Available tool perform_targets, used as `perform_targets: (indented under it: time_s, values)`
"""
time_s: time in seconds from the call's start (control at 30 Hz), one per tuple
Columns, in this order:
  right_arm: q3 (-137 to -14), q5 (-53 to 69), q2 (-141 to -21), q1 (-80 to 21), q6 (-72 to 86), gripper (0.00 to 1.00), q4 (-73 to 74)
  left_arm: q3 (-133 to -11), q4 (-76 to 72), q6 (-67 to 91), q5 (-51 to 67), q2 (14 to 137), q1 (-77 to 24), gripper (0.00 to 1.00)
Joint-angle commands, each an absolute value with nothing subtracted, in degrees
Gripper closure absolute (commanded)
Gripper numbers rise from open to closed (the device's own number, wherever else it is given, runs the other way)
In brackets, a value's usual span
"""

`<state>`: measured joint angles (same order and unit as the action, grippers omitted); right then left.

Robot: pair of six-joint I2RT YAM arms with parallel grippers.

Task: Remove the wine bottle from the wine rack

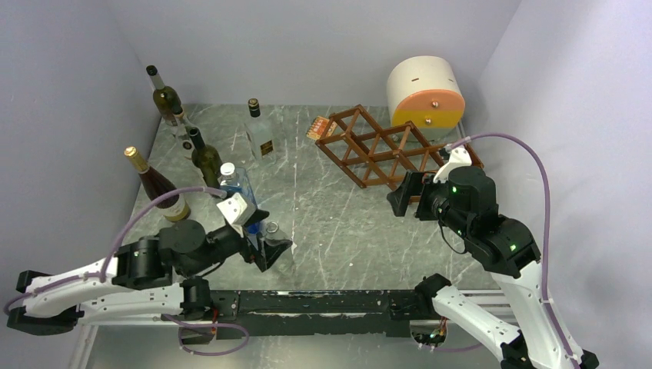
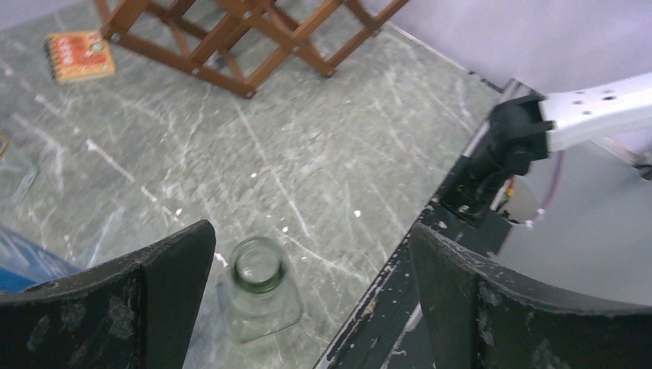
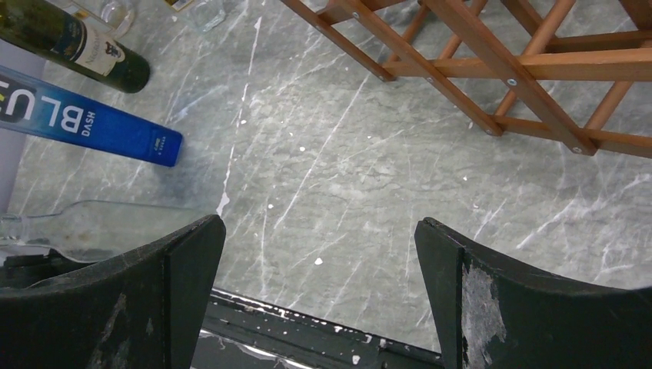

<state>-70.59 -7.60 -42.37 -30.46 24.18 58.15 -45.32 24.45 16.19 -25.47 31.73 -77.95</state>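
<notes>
Wine bottle [image 1: 271, 231] off the wine rack [image 1: 377, 146], upright on table [image 1: 338, 223] under left gripper [image 1: 267, 240]. From left wrist: jaws spread wide, gripping nothing, bottle standing below. From right wrist: right gripper [image 3: 319, 223] gaping, empty, beside rack. Seemingly done.

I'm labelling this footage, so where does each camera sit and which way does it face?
Top external: high behind the bases, looking down on grey marbled table, reddish-brown lattice wine rack, both arms.
Left wrist: looks down past the open left gripper at a clear glass bottle's mouth.
Right wrist: looks down past the open right gripper at the table.
Shared: both wrist views catch the wine rack at top.
</notes>
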Motion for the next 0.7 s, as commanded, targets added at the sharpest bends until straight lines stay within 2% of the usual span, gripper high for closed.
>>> perform_targets:
  time_s: [0.0,0.1,0.2,0.37,0.43,0.53,0.6,0.67]
  values:
    - [-72.0,-10.3,-42.4,-30.8,22.3,0.00,57.2,-54.1,30.2,10.7,-14.5,33.3,-78.1,0.01]
    - [-73.5,-10.9,-42.9,-30.8,20.8,0.00,56.0,-64.1,31.2,6.9,-14.2,37.1,-78.1,0.01]
    - [-74.8,-13.0,-43.7,-30.9,19.2,0.00,53.9,-74.8,32.0,1.2,-22.4,44.9,-78.1,0.01]
    - [-78.4,-15.2,-45.1,-30.9,16.8,0.00,47.8,-83.9,19.5,-12.8,-33.3,57.3,-77.2,0.01]
    - [-80.0,-16.4,-45.5,-30.8,15.8,0.00,45.6,-85.4,15.5,-14.9,-28.8,60.3,-69.3,0.01]
    - [-83.1,-16.9,-46.2,-30.9,14.5,0.00,43.4,-92.3,19.1,-8.4,-8.4,66.7,-50.7,0.01]
    - [-84.6,-17.6,-46.7,-30.9,13.4,0.00,42.0,-95.3,19.1,-7.8,-4.9,68.9,-46.7,0.01]
    - [-86.2,-19.8,-47.2,-30.8,12.7,0.00,41.2,-95.4,16.0,-9.4,-7.0,68.5,-45.3,0.01]
